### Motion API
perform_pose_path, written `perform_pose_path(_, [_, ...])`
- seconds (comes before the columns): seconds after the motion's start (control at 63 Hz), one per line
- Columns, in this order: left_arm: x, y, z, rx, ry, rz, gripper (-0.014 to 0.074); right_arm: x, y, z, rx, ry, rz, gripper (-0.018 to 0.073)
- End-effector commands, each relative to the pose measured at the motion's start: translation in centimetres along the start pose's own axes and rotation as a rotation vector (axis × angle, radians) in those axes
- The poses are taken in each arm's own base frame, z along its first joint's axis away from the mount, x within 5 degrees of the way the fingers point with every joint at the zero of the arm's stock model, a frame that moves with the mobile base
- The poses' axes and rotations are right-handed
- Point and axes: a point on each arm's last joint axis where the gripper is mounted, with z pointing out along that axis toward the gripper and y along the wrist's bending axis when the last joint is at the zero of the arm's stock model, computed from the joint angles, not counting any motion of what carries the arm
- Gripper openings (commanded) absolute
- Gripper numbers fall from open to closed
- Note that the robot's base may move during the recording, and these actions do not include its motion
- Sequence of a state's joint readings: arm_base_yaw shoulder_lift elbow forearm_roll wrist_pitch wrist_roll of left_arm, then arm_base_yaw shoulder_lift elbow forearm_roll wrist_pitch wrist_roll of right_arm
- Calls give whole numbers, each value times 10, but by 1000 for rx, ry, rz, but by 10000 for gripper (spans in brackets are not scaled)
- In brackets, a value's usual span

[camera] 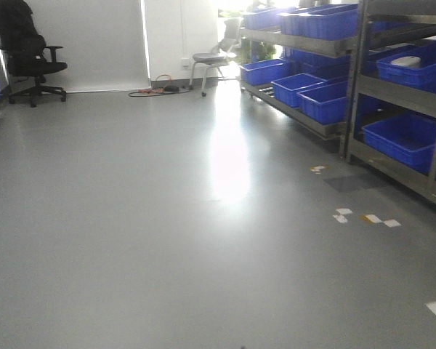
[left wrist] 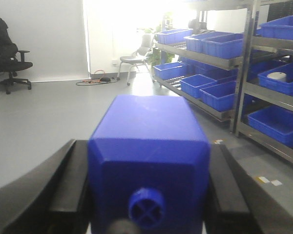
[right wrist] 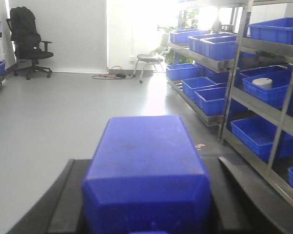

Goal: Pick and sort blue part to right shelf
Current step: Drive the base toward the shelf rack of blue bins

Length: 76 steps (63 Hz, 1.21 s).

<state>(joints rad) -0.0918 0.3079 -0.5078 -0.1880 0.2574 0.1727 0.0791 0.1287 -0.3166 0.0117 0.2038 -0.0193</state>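
The blue part (right wrist: 146,161), a long narrow solid-blue block, lies lengthwise between the black fingers (right wrist: 68,195) of my right gripper (right wrist: 146,168), which is shut on it; its cap end sits at the bottom edge, mostly cut off. My left gripper (left wrist: 149,151) is shut on a squatter blue block (left wrist: 149,146) with a small cross-marked knob (left wrist: 146,208) facing the camera. The right shelf (camera: 357,80), a steel rack, stands ahead on the right, some way from both grippers. Neither gripper shows in the exterior view.
Blue bins (camera: 400,138) fill the rack's levels; one bin holds a white roll (left wrist: 277,76). Tape marks (camera: 367,217) lie on the grey floor by the rack. At the back wall are a black office chair (camera: 25,51), a grey chair (camera: 214,62) and cables (camera: 156,91).
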Motion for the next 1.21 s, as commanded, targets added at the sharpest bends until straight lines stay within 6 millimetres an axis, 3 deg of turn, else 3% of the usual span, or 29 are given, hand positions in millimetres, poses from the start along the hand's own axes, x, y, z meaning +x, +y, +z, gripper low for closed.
perform_pose_path(0.0, [-17, 1, -2, -15, -115, -1, 409, -18, 0, -1, 6, -111, -3, 434])
perform_pose_path(1.191, [-17, 1, -2, -15, -115, -1, 409, -18, 0, -1, 6, -111, -3, 434])
